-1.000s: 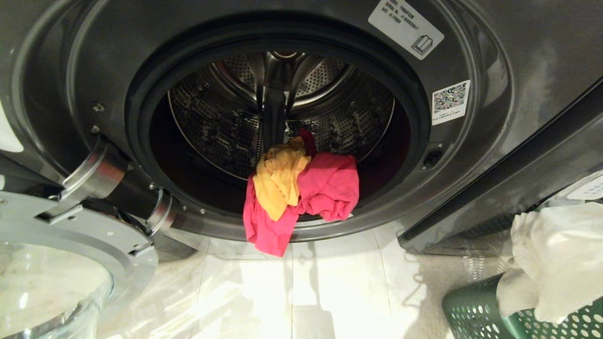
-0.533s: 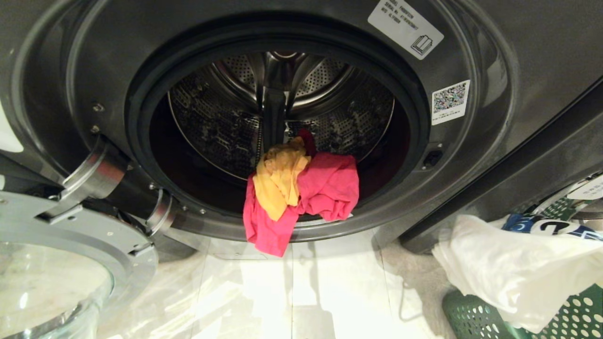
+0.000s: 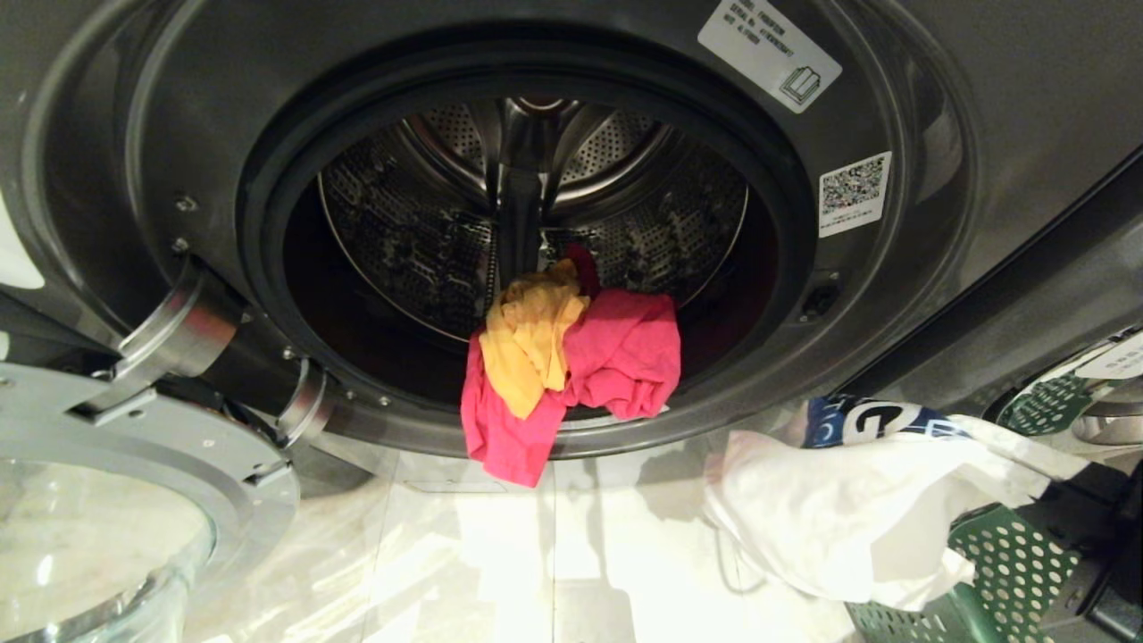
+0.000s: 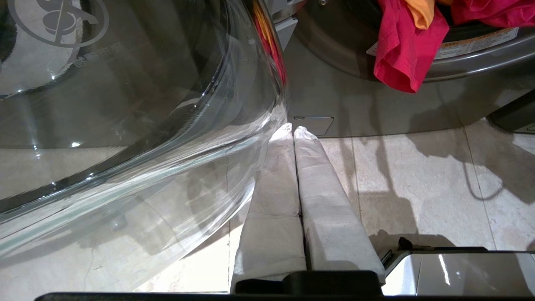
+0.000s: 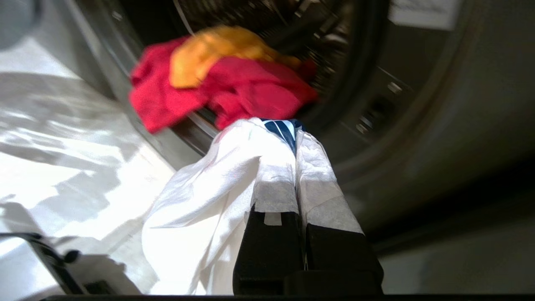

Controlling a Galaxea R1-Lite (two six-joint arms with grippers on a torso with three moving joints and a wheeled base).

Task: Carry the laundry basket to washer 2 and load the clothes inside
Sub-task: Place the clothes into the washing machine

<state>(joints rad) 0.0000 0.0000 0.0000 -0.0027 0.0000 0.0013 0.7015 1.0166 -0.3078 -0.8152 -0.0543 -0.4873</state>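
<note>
White crumpled cloth (image 3: 830, 509) hangs pinched in the right gripper (image 5: 294, 136) above the perforated green basket (image 3: 1009, 563); the left gripper (image 4: 292, 129) is closed, empty.

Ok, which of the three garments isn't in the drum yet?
The white garment: it hangs pinched in the right gripper above the floor. The pink-red one and yellow-orange one already lie on the drum's lip.

Your left gripper (image 4: 292, 127): two long, tapering fingers (image 4: 322, 196) wrapped in white fabric-like covering, seams creased across each; a black housing edge at their base, with a glossy silver-white panel beside it. Your right gripper (image 5: 294, 136): matching white-wrapped fingers (image 5: 317, 175) above bare black blocks (image 5: 267, 246), a small pale tab where the wrap ends. In your head view, only a dark right-arm segment (image 3: 1116, 545) shows.
</note>
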